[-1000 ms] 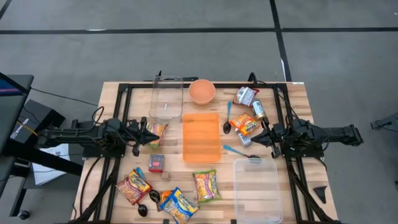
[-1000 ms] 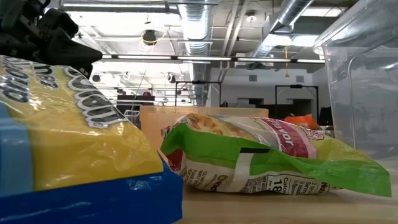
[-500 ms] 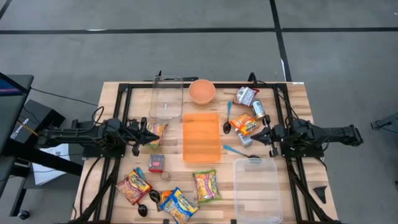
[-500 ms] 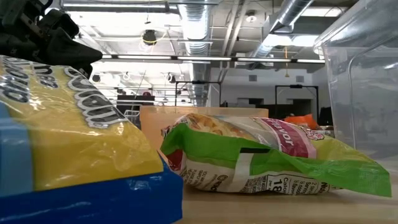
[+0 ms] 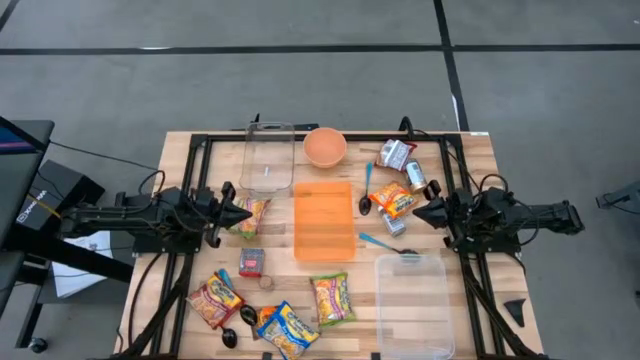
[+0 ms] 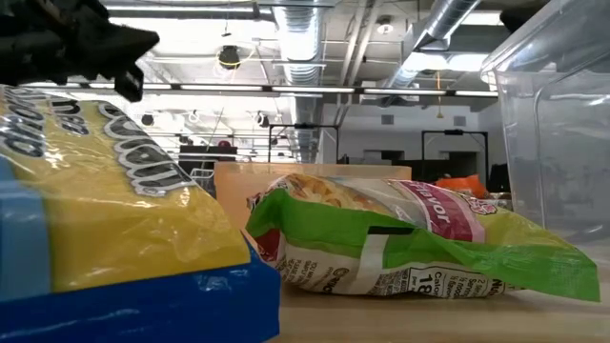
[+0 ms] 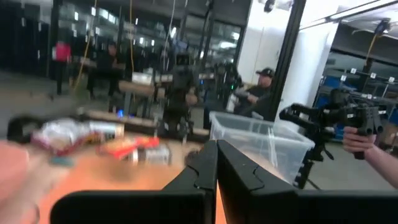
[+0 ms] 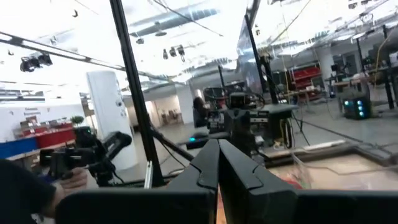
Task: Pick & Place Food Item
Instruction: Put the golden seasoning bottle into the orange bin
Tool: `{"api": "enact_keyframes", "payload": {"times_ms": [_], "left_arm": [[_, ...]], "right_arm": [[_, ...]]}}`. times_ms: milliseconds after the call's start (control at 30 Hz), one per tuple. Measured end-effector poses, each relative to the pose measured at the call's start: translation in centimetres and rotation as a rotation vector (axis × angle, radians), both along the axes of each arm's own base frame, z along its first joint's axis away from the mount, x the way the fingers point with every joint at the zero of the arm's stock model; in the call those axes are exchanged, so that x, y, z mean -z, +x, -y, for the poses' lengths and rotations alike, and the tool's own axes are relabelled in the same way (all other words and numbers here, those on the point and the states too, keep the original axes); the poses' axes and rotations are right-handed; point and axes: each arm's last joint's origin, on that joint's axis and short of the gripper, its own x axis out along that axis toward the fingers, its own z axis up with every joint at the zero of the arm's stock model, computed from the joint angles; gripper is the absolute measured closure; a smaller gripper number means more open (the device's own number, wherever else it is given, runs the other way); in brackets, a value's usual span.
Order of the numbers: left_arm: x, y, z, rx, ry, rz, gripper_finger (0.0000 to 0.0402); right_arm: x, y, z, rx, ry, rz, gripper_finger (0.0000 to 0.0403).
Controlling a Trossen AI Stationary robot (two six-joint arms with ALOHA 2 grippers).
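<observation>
While both arms hung level over the table, the left gripper sat fingers pressed together beside a snack bag; the right gripper, likewise closed on nothing, sat near an orange packet.

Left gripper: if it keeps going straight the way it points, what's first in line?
Nothing on the table near it; it would pass above both the snack packet right beside the left gripper and the orange tray, toward the right arm's side.
</observation>
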Motion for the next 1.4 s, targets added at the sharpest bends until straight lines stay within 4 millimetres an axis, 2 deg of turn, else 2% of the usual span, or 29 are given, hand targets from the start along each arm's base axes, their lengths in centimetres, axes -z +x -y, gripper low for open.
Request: {"api": "enact_keyframes", "payload": {"times_ms": [167,333,467,667,767,900,1133,1233,1400], "left_arm": [[-0.8,-0.2,0.0,-0.05,0.157,0.098,0.0399],[-1.5,-0.4,-0.4,-0.246,0.279,0.159,0.0388],[-1.8,-0.6,-0.7,-0.378,0.328,0.17,0.035],[-2.0,-0.6,-0.7,-0.367,0.338,0.189,0.0263],[-2.1,-0.7,-0.7,-0.368,0.341,0.201,0.0221],[-2.8,-1.1,-0.7,-0.434,0.396,0.268,0.018],[-4.1,-2.0,-0.9,-0.586,0.489,0.385,0.0166],[-4.1,-2.0,-1.0,-0.653,0.513,0.36,0.017],[-5.1,-1.7,-1.1,-0.691,0.551,0.315,0.0166]], "right_arm": [[-0.6,-0.2,0.1,0.045,0.018,0.064,0.0403],[-0.7,-0.2,0.2,0.109,-0.102,0.078,0.0403],[-0.7,-0.3,0.2,0.137,-0.101,0.081,0.0403],[-0.9,-0.4,-0.4,-0.012,-0.134,0.112,0.0393],[-0.9,-0.4,-0.7,-0.041,-0.128,0.111,0.0359],[-1.8,-0.7,-0.8,-0.05,-0.135,0.115,0.0289],[-4.1,-1.4,-0.5,0.052,-0.224,0.161,0.0161],[-5.4,-1.9,-0.3,0.069,-0.251,0.136,0.0134],[-7.5,-2.8,0.0,0.134,-0.304,0.11,0.0125]]}}
